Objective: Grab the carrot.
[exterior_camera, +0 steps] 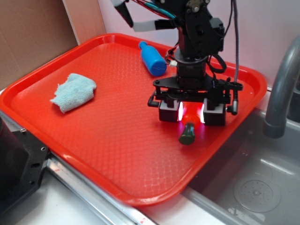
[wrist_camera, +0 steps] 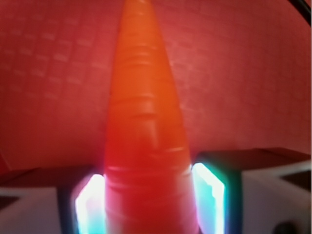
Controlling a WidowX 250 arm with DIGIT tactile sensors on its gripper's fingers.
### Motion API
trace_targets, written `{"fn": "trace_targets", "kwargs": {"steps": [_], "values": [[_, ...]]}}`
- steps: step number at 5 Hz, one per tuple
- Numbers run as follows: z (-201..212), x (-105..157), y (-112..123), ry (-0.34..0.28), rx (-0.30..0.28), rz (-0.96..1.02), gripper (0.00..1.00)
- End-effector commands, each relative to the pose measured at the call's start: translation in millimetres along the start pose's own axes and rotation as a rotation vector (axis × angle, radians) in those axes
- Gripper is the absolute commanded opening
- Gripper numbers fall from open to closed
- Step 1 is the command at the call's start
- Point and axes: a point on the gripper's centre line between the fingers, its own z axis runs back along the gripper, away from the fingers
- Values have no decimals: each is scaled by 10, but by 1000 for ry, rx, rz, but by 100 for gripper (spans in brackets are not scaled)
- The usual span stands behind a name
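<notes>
**Carrot bracketed by the hand on the red tray**

The hand (exterior_camera: 191, 112) is seen lowered over the right part of a red tray (exterior_camera: 108, 140), its two blocky fingers (exterior_camera: 169, 110) set either side of the carrot (exterior_camera: 188, 127). In the exterior view, only a short orange stretch of the carrot is seen between the glowing inner faces of the fingers, and its dark green stem end projects out below them toward the tray's near right edge. The carrot is seen lying on the tray surface.

In the wrist view, the carrot (wrist_camera: 145, 141) fills the middle, its thick end between the two lit pads (wrist_camera: 208, 195) and its tapered tip pointing away across the textured red tray (wrist_camera: 253, 78). The pads are seen just beside the carrot's flanks on both sides; whether they actually press on it cannot be told from the blurred edges, so a firm grip cannot be confirmed.

A blue toy bottle (exterior_camera: 152, 58) is seen lying on its side near the tray's far edge, behind the arm. A crumpled light-blue cloth (exterior_camera: 73, 92) is seen on the left part of the tray, well apart from the hand. A grey sink (exterior_camera: 262, 183) with a faucet (exterior_camera: 281, 89) is seen to the right of the tray.
</notes>
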Motion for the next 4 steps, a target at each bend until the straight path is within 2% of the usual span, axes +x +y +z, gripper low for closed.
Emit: {"fn": "trace_targets", "kwargs": {"steps": [1,2,4], "values": [[963,110,497,-11,-122,-170,0],[1240,144,815,11,-128,-286,0],[1816,-91,1350,-173,-193,-274,0]]}}
